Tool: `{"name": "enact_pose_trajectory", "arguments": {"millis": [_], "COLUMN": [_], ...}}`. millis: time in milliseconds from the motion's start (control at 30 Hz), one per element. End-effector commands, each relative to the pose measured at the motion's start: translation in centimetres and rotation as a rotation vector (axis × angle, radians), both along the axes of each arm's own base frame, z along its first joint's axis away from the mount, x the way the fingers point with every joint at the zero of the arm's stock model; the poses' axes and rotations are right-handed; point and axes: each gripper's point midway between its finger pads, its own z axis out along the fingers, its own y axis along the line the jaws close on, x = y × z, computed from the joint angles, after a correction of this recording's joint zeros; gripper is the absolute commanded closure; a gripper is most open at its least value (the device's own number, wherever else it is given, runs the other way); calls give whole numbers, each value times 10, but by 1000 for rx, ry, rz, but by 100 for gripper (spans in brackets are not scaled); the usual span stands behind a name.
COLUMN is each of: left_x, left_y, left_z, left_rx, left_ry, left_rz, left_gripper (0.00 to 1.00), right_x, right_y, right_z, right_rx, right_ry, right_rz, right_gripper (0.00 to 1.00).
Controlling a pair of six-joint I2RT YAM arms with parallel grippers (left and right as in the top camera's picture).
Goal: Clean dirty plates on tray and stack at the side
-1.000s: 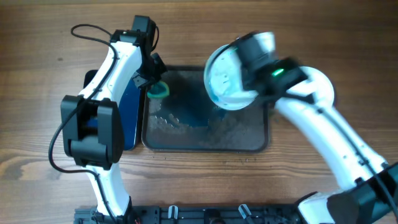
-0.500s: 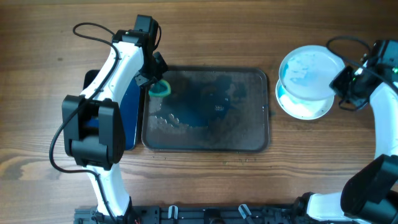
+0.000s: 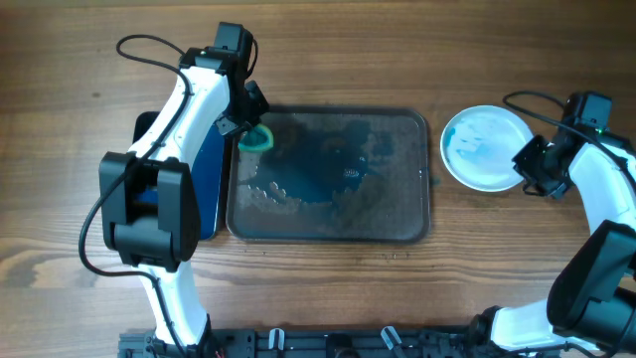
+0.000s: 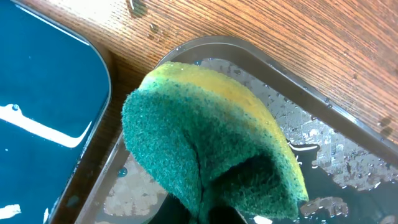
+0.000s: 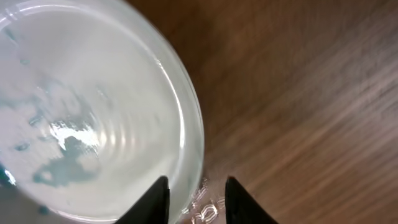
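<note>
Straddling the plate (image 5: 93, 112) rim, the right tool (image 5: 197, 182) stands partly open.

No text, label or number is legible on anything.

We see a folded green-and-yellow sponge (image 4: 205, 155). At the left, a narrow blue tray (image 3: 211, 189) lies on the wooden table (image 3: 397, 50).

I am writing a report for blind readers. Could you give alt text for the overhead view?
A white plate with teal smears sits on the wooden table, right of a wet dark tray, with the right gripper at its edge. The left gripper holds a green sponge at the tray's upper-left corner, beside a blue tray.
</note>
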Motion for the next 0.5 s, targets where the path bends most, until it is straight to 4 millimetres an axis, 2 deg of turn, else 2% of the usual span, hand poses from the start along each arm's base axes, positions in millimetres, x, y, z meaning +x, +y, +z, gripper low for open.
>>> {"name": "enact_pose_trajectory", "arguments": {"millis": [0,133,200,233,300,333,433,467], "left_x": [2,1,-8,-16,-31,-37,-59,-63], "left_y": [3,15,41,62,89,96,128,136], "left_z": [12,40,50,54,54,50,27,18], "left_rx": [34,68,156,226,294,298,343,348], "left_ry": [-28,-73,-54,-21,49,81,176,189], "left_rz": [-92,-209,-200,-171,-136,-128,-103,-121], "left_gripper": [96,96,96,96,96,96,96,96], "right_x": [10,48,69,78,90,94,102,103], "right_y": [13,48,76,91,116,126,158,163], "right_z": [21,76,106,116,124,126,132,133], "right_rx": [11,10,-6,-12,-14,-14,-17,-16], "right_ry": [-16,-178,-282,-320,-372,-388,-436,-443], "right_rz": [81,232,322,364,431,456,532,544], "right_gripper": [67,64,60,60,60,60,59,59]}}
